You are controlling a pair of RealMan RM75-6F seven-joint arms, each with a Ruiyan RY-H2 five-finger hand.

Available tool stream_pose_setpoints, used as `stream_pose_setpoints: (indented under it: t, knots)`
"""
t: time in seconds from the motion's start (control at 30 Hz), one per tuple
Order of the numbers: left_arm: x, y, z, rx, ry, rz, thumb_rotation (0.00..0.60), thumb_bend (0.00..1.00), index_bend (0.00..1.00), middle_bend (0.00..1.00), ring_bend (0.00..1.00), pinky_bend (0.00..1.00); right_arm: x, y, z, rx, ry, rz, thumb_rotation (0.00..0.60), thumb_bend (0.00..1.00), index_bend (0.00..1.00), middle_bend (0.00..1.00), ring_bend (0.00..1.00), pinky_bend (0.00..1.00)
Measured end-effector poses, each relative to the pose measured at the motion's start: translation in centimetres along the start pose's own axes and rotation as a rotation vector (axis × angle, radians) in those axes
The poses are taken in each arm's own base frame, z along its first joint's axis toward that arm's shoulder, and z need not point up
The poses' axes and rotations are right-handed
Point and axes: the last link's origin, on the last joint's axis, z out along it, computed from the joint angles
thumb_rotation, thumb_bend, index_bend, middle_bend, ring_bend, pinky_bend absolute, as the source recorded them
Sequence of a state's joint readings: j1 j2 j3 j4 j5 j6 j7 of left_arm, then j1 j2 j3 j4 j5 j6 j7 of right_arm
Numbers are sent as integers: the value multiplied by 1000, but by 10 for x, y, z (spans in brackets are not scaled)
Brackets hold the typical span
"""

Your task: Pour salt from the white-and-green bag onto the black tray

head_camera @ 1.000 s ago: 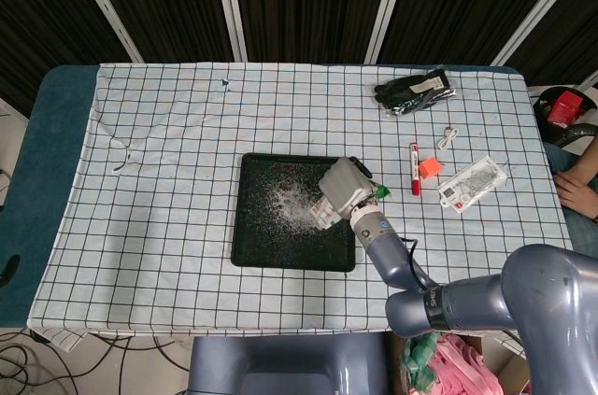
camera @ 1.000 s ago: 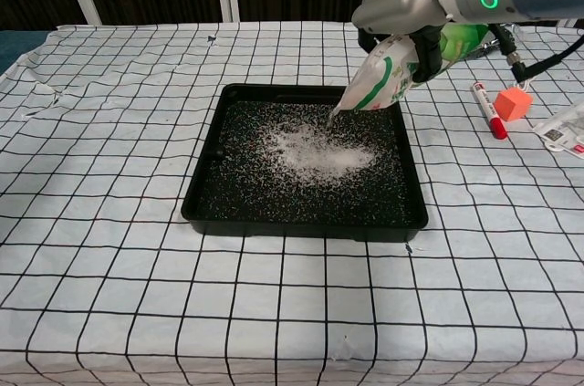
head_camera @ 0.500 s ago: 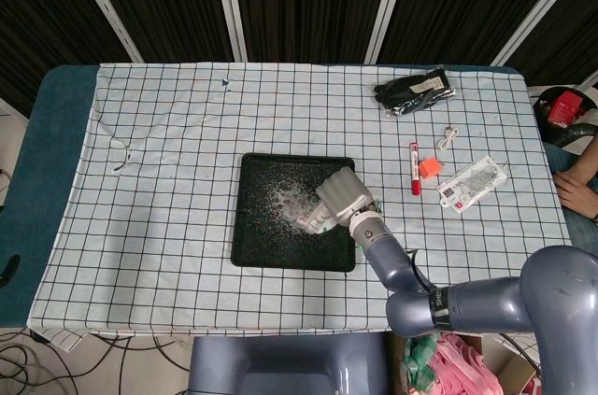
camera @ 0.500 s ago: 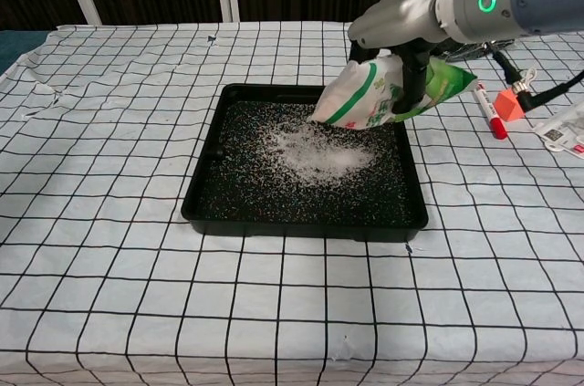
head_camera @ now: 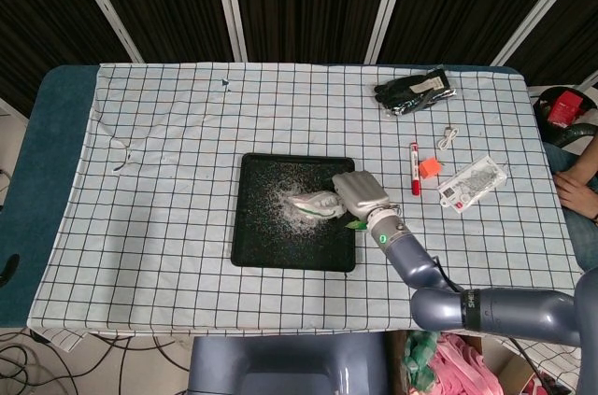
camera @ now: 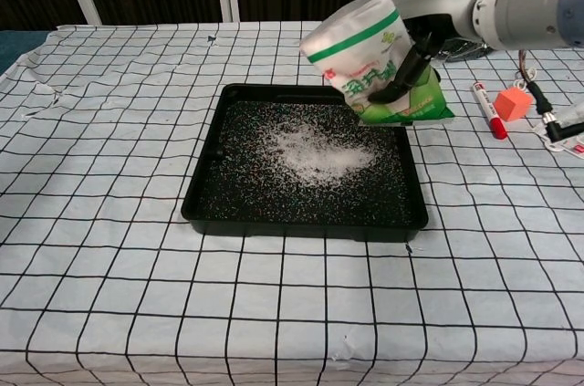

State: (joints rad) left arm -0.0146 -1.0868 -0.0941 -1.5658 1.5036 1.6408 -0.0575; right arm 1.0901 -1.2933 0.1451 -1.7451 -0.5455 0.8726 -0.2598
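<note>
While the right hand [head_camera: 360, 195] grips it from the right side, the white-and-green bag [camera: 376, 59] hangs above the right rear part of the black tray [camera: 205, 187], clear of the tray floor. In the chest view the bag's long axis runs at a slant, its white end with the green stripe raised up and to the left and its green end lower and to the right, past the tray's right rim. In the head view the bag [head_camera: 316, 203] shows as a pale strip lying roughly left to right, reaching from the hand toward the tray's middle. Dark fingers [camera: 402, 71] wrap across the bag's lower face. A white heap of salt [camera: 315, 151] lies near the middle of the tray, with scattered grains around it. The tray sits on the checked cloth [head_camera: 168, 171] covering the counter. To the right of the tray lie a red marker [head_camera: 414, 167] and an orange cube [head_camera: 429, 167], just beside each other. The left hand shows only as a dark fingertip at the head view's left edge.
</note>
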Motion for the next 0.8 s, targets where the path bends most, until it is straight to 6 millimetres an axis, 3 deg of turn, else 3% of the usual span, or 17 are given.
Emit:
stream_pose_setpoints:
  t: [0.27,0.57,0.8]
  knots:
    - [0,1,0,8,8,4,600,298,174,88,25,113,-1,47,-12,-38,34,257,600,612,852,664,753,712]
    - [-1,2,1,7,6,6,600,298,174,88,25,113,-18,97,-29,-72,124,279,600,612,852,634,732,701]
    - [-2,2,1,9,7,7,600,298,174,88,25,113,-40,124,-31,-111,175,267,600,611,852,629,729,688]
